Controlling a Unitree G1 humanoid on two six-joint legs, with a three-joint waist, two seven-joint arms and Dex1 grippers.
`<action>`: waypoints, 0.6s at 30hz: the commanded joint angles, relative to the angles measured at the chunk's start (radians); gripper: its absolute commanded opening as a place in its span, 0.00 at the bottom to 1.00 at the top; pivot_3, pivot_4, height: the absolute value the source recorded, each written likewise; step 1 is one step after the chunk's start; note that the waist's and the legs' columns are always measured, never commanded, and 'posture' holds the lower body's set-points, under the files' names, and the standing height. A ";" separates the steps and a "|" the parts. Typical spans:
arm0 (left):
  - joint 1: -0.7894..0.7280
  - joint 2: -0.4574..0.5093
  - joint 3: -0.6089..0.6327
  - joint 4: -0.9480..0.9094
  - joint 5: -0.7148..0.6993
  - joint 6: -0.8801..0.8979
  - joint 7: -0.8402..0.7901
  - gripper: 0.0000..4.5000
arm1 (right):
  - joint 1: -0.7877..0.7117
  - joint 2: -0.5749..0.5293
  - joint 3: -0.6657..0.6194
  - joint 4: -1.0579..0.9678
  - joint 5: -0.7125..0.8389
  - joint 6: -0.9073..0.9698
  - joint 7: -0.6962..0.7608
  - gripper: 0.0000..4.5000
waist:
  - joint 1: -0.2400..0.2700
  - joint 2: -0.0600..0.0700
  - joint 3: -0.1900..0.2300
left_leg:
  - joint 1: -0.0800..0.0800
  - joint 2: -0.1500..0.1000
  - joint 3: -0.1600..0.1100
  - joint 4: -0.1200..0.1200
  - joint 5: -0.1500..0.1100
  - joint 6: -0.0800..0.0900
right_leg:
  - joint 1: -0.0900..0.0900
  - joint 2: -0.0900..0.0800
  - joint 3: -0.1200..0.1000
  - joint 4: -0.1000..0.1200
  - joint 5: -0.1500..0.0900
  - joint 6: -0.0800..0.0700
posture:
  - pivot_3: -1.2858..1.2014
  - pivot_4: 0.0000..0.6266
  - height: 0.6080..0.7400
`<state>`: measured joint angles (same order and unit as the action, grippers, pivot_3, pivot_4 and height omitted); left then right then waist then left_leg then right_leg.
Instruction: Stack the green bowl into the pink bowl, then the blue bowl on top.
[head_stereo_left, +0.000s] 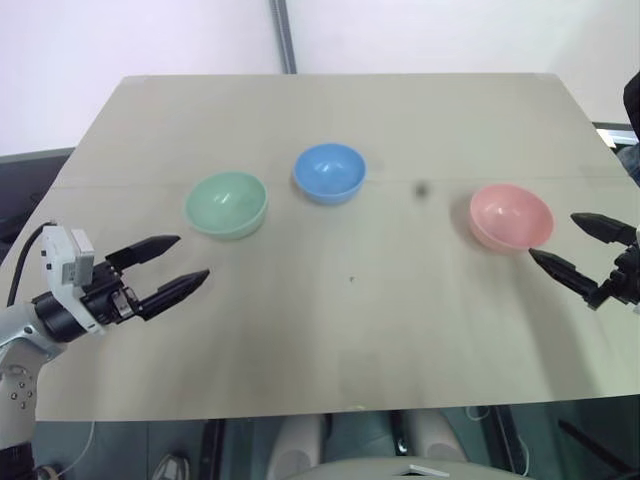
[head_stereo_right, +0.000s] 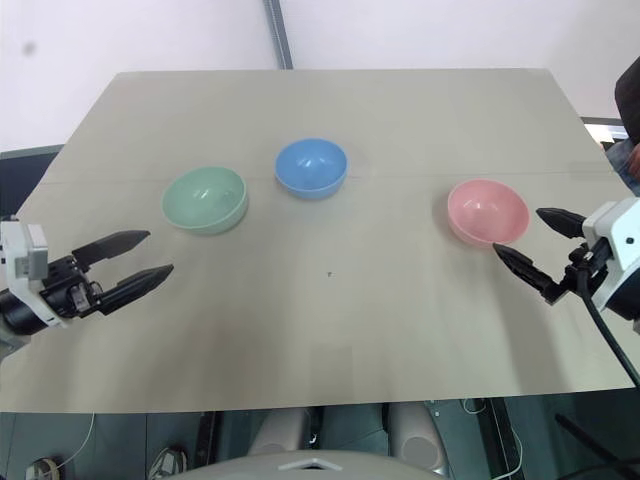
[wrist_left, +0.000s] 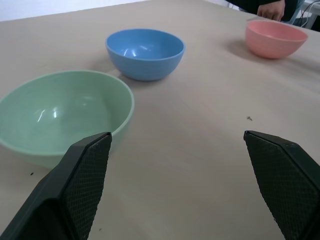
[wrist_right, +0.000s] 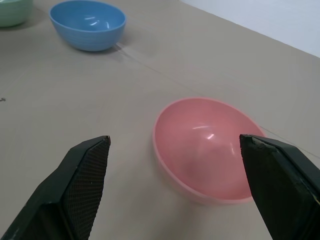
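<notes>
Three empty bowls stand apart on the tan table (head_stereo_left: 330, 330). The green bowl (head_stereo_left: 226, 204) is at the left, the blue bowl (head_stereo_left: 329, 172) a little farther back in the middle, and the pink bowl (head_stereo_left: 511, 215) at the right. My left gripper (head_stereo_left: 178, 260) hovers open just in front and to the left of the green bowl (wrist_left: 60, 115), holding nothing. My right gripper (head_stereo_left: 568, 242) is open beside the pink bowl's (wrist_right: 207, 147) right edge, also holding nothing.
A small dark smudge on my left eye's lens shows between the blue and pink bowls. A person's hand (wrist_left: 270, 8) shows beyond the table's far right side. The table's front edge (head_stereo_left: 330, 412) runs close to my body.
</notes>
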<state>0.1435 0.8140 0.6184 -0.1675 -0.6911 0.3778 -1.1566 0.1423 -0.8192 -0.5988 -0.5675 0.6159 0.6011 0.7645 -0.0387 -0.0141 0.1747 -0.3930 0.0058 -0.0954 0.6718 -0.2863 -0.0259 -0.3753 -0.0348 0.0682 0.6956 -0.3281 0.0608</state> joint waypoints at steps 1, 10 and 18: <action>0.001 0.017 0.007 0.014 0.005 -0.034 -0.028 0.99 | -0.004 -0.015 -0.036 -0.032 0.016 -0.001 -0.007 1.00 | 0.000 0.000 0.000 | 0.000 0.000 0.000 0.000 0.000 0.000 | 0.000 0.000 0.000 0.000 0.000 0.000 | 0.52 0.24 1.00; -0.044 0.021 -0.014 0.043 -0.007 -0.030 -0.038 0.99 | -0.007 -0.011 -0.023 -0.042 0.020 0.002 -0.023 1.00 | 0.000 0.000 0.000 | 0.000 0.000 0.000 0.000 0.000 0.000 | 0.000 0.000 0.000 0.000 0.000 0.000 | 0.52 0.24 1.00; -0.056 0.010 -0.051 -0.031 -0.036 0.016 -0.002 0.99 | -0.016 -0.011 0.002 -0.038 0.018 -0.001 -0.033 1.00 | 0.000 0.000 0.000 | 0.000 0.000 -0.001 0.000 0.000 0.000 | 0.000 0.000 0.000 0.000 0.000 0.000 | 0.52 0.24 1.00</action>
<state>0.0964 0.8189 0.5735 -0.1507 -0.7037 0.3866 -1.1677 0.1388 -0.8192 -0.5929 -0.5797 0.6269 0.6081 0.7351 -0.0387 -0.0142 0.1747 -0.3930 0.0061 -0.0960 0.6718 -0.2864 -0.0259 -0.3753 -0.0349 0.0682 0.6957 -0.3281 0.0608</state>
